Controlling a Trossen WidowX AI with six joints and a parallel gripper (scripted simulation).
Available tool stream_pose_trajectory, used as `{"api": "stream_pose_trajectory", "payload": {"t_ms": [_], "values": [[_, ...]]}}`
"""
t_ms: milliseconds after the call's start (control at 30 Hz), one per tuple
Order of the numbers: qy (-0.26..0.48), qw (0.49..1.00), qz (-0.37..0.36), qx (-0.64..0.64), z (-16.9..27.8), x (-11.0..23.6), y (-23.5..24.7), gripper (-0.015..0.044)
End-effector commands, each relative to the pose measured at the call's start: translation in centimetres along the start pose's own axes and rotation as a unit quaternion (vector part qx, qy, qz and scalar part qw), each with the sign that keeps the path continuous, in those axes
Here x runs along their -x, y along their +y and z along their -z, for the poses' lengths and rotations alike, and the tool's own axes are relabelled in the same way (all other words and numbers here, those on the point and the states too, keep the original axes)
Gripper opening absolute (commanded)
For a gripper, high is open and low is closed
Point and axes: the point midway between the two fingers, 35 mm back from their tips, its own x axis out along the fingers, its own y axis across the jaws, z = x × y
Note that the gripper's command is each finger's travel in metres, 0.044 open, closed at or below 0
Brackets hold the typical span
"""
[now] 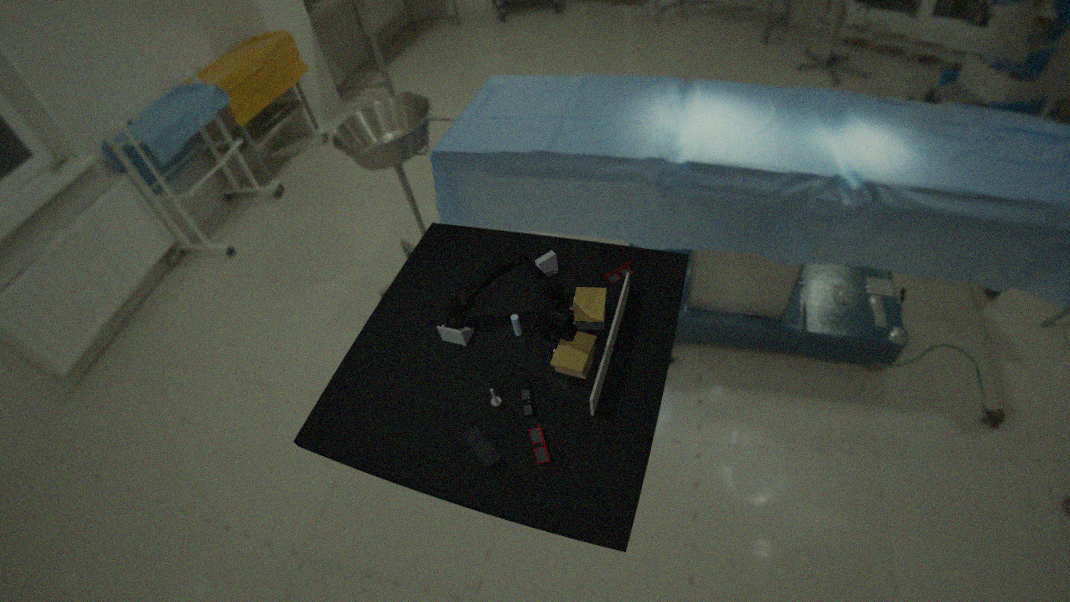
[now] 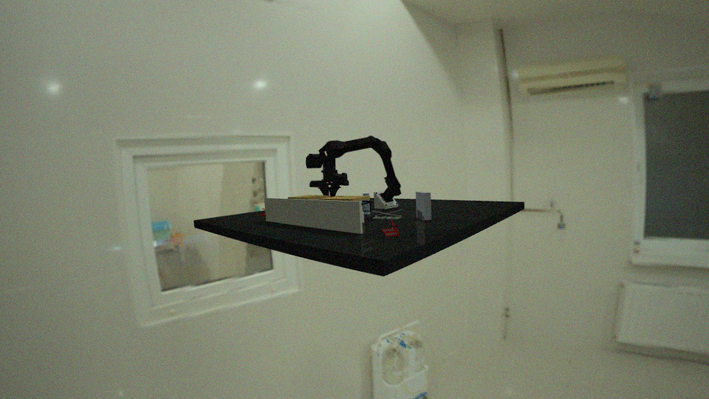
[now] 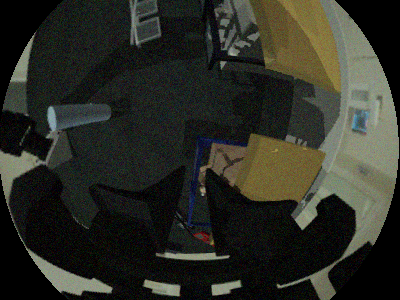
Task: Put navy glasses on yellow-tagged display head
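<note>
The gripper (image 3: 196, 217) hangs pointing down with its fingers a little apart, not clamped on anything. The navy glasses (image 3: 198, 157) show as a thin blue edge running straight up from the gap between the two dark fingers. They lie against the front of the nearer tan display head (image 3: 276, 166). I can't make out from here whether the bridge is on the nose or where the temples lie, and I can't see a yellow tag clearly enough to say which head carries it.

From above, the gripper (image 1: 559, 323) sits on the arm's side of the two tan heads, about level with the gap between them. One head (image 1: 574, 355) is nearer the front of the black table (image 1: 374, 419), and the other head (image 1: 590, 303) is just behind it. A long white panel (image 1: 609, 344) stands on edge just to the right of both heads. From the side it hides all but their tops, with the gripper (image 2: 328, 191) hovering just over them.

A small white cylinder (image 1: 516, 324) stands close beside the wrist. Farther off lie a red pair of glasses (image 1: 538, 444), a dark case (image 1: 481, 446), a small dark pair (image 1: 526, 402) and a white peg (image 1: 494, 399). More red frames (image 1: 619, 272) lie past the panel's far end.
</note>
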Motion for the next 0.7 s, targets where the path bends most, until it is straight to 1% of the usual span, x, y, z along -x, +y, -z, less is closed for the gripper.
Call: {"api": "stream_pose_trajectory", "payload": {"t_ms": [0, 67, 233, 433, 667], "values": [[-0.003, 1.0, -0.006, 0.001, 0.2, 1.2, -0.2, 0.0107], [-0.006, 1.0, -0.013, 0.0, 0.2, 1.9, -0.2, 0.0107], [-0.007, 1.0, -0.014, 0.0, 0.2, 2.1, 0.2, 0.0107], [-0.007, 1.0, -0.014, -0.001, 0.2, 2.8, 3.1, 0.0107], [-0.006, 1.0, -0.015, -0.001, 0.2, 3.6, 4.9, 0.0107]]}}
